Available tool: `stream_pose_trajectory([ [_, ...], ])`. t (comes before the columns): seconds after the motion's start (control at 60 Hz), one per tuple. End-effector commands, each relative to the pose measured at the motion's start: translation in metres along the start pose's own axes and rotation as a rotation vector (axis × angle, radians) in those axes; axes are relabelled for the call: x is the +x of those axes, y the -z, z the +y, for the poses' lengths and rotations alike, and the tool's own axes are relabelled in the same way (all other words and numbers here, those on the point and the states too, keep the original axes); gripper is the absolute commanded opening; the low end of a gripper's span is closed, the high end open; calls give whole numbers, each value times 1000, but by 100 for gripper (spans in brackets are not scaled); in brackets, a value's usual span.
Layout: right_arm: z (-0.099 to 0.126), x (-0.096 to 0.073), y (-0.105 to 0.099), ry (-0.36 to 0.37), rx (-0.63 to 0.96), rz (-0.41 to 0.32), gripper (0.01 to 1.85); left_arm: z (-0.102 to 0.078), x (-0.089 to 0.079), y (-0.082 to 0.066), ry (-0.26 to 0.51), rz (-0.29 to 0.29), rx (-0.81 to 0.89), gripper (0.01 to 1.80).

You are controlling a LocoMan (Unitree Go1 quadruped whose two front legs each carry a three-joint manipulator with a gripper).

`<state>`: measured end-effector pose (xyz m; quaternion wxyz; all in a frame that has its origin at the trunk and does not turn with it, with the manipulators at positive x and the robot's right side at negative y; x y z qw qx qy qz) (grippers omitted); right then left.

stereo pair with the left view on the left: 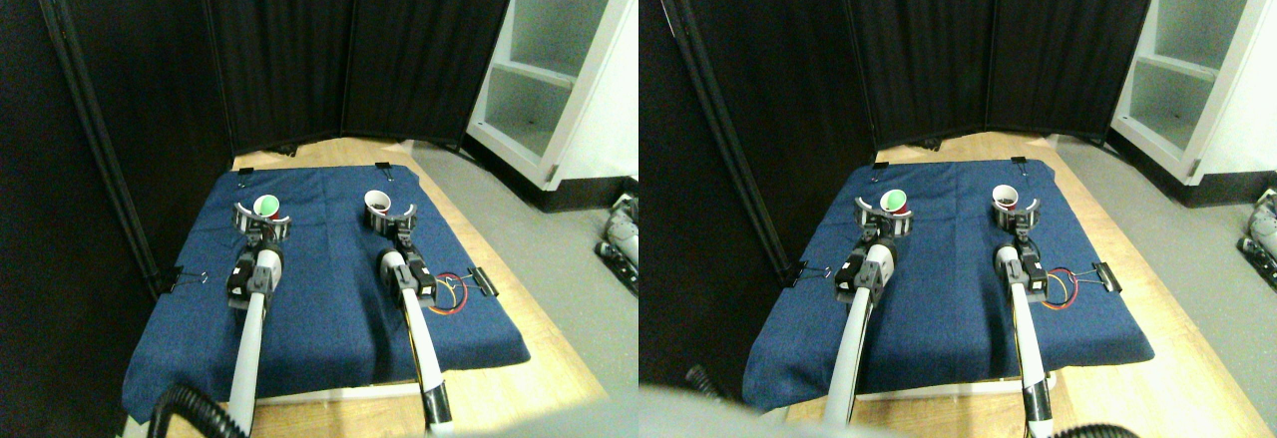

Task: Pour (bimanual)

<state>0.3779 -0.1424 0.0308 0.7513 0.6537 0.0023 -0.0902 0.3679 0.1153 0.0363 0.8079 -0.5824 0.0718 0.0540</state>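
Two small red cups stand at the far end of a blue cloth (329,298). The left cup (266,205) shows a green inside and the right cup (377,200) a white inside. My left gripper (262,221) sits just in front of the green cup, its curved grey jaws spread wide to either side of the cup's near face. My right gripper (390,217) is just in front of the white cup and a little to its right, also open. Neither gripper holds anything.
The cloth lies on a wooden board (539,358), held by binder clips (483,281). Red and yellow wires (449,293) loop beside the right arm. Black curtains (289,49) close off the back and left. A white shelf unit (559,69) stands at the back right.
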Motion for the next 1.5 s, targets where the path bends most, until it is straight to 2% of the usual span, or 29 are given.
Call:
stream_pose_trajectory([
  [0.017,16,-4,2,-86,13,-21,55,-14,-3,-1,68,-23,-16,91],
  [0.067,17,-5,2,-106,-5,-33,44,-14,-4,0,76,-29,-24,76],
  [0.133,18,-5,2,-120,-14,-47,33,-16,-6,1,86,-33,-25,67],
  [0.2,21,-7,3,-124,-18,-62,33,-17,-7,2,90,-31,-26,61],
  [0.233,23,-9,3,-128,-26,-73,33,-18,-6,2,100,-43,-16,48],
  [0.3,25,-11,4,-139,-11,-86,33,-21,-7,3,126,-59,7,34],
  [0.4,25,-12,4,-150,-18,-94,33,-23,-6,4,166,-73,84,33],
  [0.45,24,-11,4,-157,-20,-92,33,-23,-6,5,171,-80,97,45],
  [0.5,24,-11,4,-159,-33,-101,33,-23,-5,6,191,-85,115,70],
  [0.533,24,-11,4,-158,-32,-103,33,-23,-5,7,195,-83,119,74],
  [0.567,24,-11,4,-155,-25,-104,33,-24,-5,7,212,-79,128,90],
  [0.6,24,-13,3,-153,-27,-108,33,-23,-4,8,228,-93,140,97],
  [0.683,23,-14,3,-148,-33,-113,33,-24,-2,8,256,-123,149,90],
  [0.85,23,-15,3,-145,-53,-114,33,-25,-3,7,263,-123,160,84],
  [1.167,24,-20,3,-141,-58,-115,33,-22,-7,5,280,-49,113,88],
  [1.2,24,-22,3,-137,-63,-120,33,-21,-7,5,280,2,100,95],
  [1.233,24,-22,2,-137,-64,-120,33,-21,-7,5,277,18,105,100],
  [1.25,24,-22,2,-137,-64,-120,33,-21,-8,4,272,40,111,107],
  [1.267,24,-23,2,-138,-63,-118,33,-20,-8,4,261,81,121,124],
  [1.3,24,-23,2,-137,-62,-118,33,-20,-9,5,252,112,121,146],
  [1.35,24,-24,1,-139,-61,-113,33,-20,-10,4,251,120,132,160],
  [1.383,24,-25,1,-137,-55,-111,33,-20,-11,4,261,102,118,158],
  [1.433,24,-25,0,-141,-63,-111,33,-21,-12,4,299,44,89,141],
  [1.45,24,-25,0,-141,-63,-111,33,-21,-12,4,299,44,89,141],
  [1.467,24,-25,0,-142,-60,-110,33,-22,-12,4,313,17,68,130],
  [1.5,24,-26,-1,-143,-55,-109,33,-23,-12,4,325,-8,49,118],
])
